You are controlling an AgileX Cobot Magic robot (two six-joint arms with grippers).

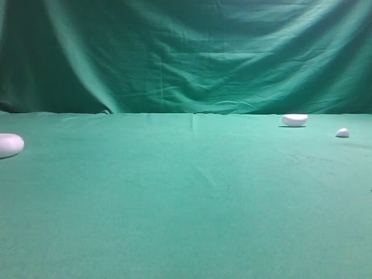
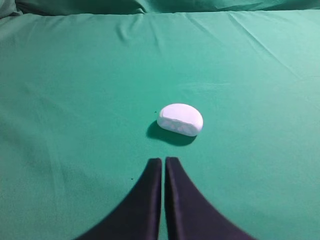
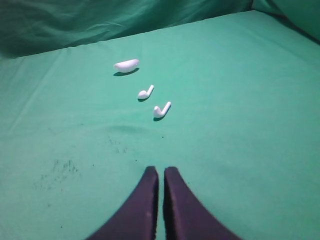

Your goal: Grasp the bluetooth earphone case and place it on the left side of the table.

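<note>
Since the bluetooth earphone case (image 1: 10,145) already lies at the far left edge of the counter (image 1: 186,203), I'd judge the placing done and the arms backed off. The left pincer (image 2: 163,162) sits pressed together, empty, just short of the case (image 2: 180,119). The right pincer (image 3: 160,172) is likewise pinched closed, with two loose earbuds (image 3: 161,110) and a small white piece (image 3: 126,65) lying well beyond it. Nothing more seems called for but staying clear.

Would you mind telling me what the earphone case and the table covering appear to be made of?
The bluetooth earphone case looks like smooth white plastic: a rounded shell with a soft sheen. The table is covered in matte green cloth, judging by its faint creases.
</note>
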